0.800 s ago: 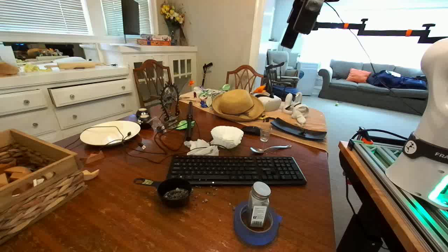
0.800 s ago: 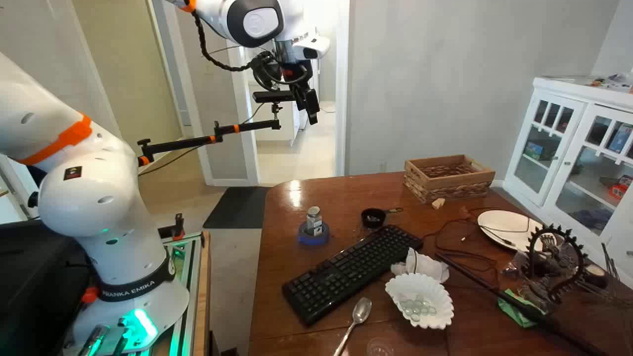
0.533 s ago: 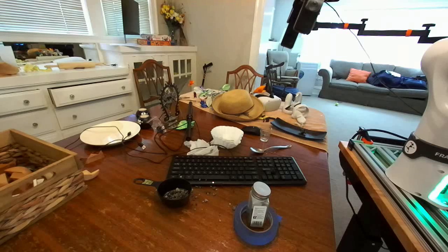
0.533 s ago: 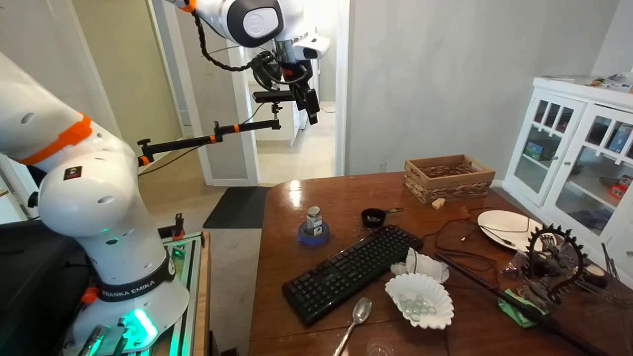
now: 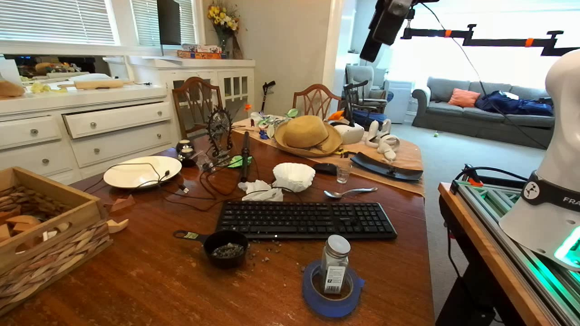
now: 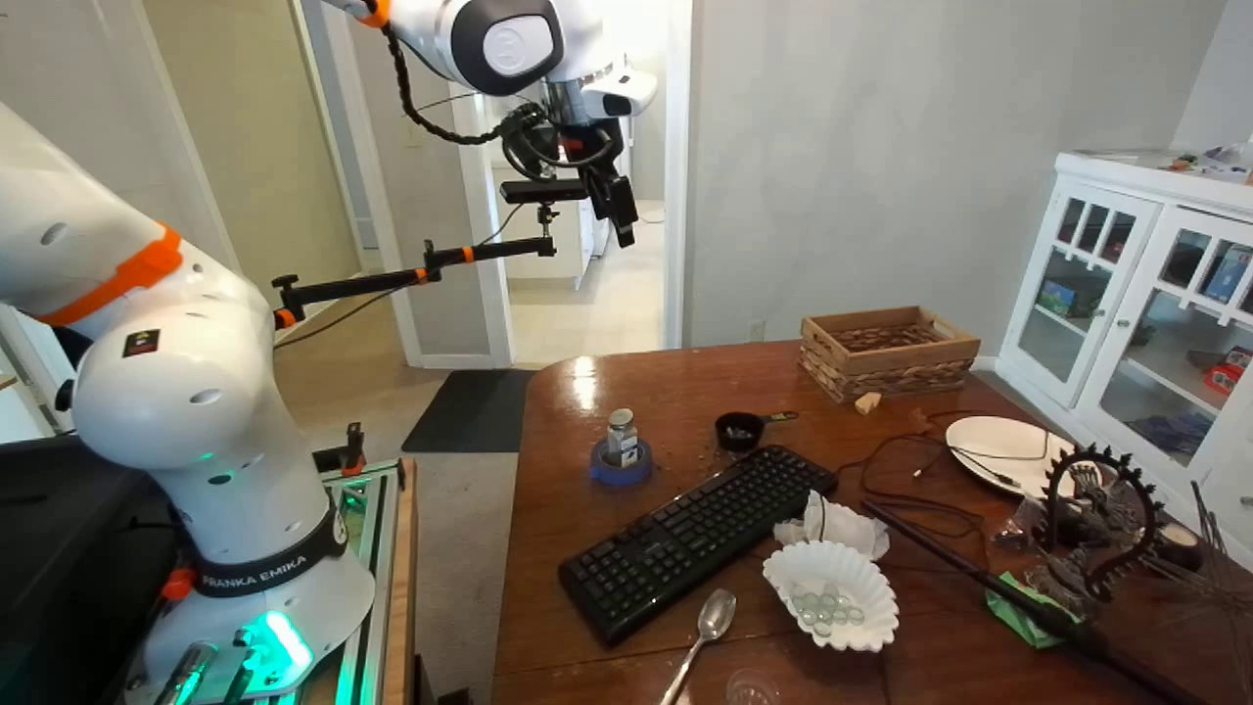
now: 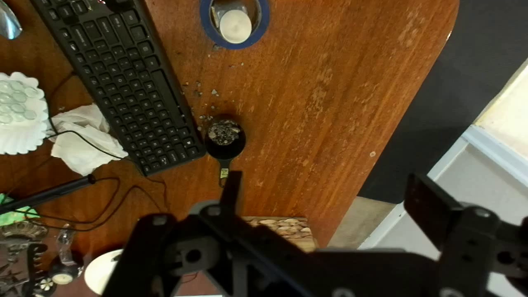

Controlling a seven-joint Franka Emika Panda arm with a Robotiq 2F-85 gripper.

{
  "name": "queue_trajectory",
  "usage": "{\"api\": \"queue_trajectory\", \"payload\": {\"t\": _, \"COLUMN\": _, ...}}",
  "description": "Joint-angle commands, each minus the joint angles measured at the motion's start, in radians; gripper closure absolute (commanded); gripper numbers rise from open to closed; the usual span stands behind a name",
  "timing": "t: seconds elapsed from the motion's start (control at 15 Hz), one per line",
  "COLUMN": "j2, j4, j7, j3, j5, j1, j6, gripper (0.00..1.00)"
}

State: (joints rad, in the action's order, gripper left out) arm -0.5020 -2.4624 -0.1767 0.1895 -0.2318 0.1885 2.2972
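Pincer [image 7: 325,185] spread wide — well above the surface [image 5: 181,294].
In the wrist view you have its jaws well apart, the handle [image 7: 224,171] of the black measuring cup [image 7: 225,153] showing beside one. The cup sits on the surface just beside the keyboard [image 7: 132,86], partly filled with grey grit [image 7: 223,132]; loose bits [image 7: 214,92] lie near it. You see the glass jar [image 5: 335,264] upright inside the blue tape ring [image 5: 333,309] — and, in an exterior view, the woven basket [image 6: 896,378] stands beyond the cup's handle.

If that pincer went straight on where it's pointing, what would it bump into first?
The pincer would probably meet the wooden tabletop near the black cup, though the depth is hard to judge.
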Motion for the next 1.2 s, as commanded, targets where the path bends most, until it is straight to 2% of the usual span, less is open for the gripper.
{"api": "queue_trajectory", "payload": {"t": 0.0, "j2": 0.053, "j4": -0.006, "j7": -0.115, "j3": 0.018, "j5": 0.082, "j1": -0.090, "j6": 0.069, "gripper": 0.00}}
{"api": "queue_trajectory", "payload": {"t": 0.27, "j2": 0.130, "j4": 0.002, "j7": -0.270, "j3": 0.032, "j5": 0.232, "j1": -0.205, "j6": 0.048, "gripper": 0.00}}
{"api": "queue_trajectory", "payload": {"t": 0.47, "j2": 0.190, "j4": 0.006, "j7": -0.303, "j3": 0.019, "j5": 0.346, "j1": -0.251, "j6": -0.013, "gripper": 0.00}}
{"api": "queue_trajectory", "payload": {"t": 0.8, "j2": 0.293, "j4": 0.022, "j7": -0.336, "j3": -0.019, "j5": 0.425, "j1": -0.270, "j6": -0.013, "gripper": 0.00}}
{"api": "queue_trajectory", "payload": {"t": 1.13, "j2": 0.478, "j4": 0.060, "j7": -0.514, "j3": -0.003, "j5": 0.545, "j1": -0.244, "j6": 0.068, "gripper": 0.00}}
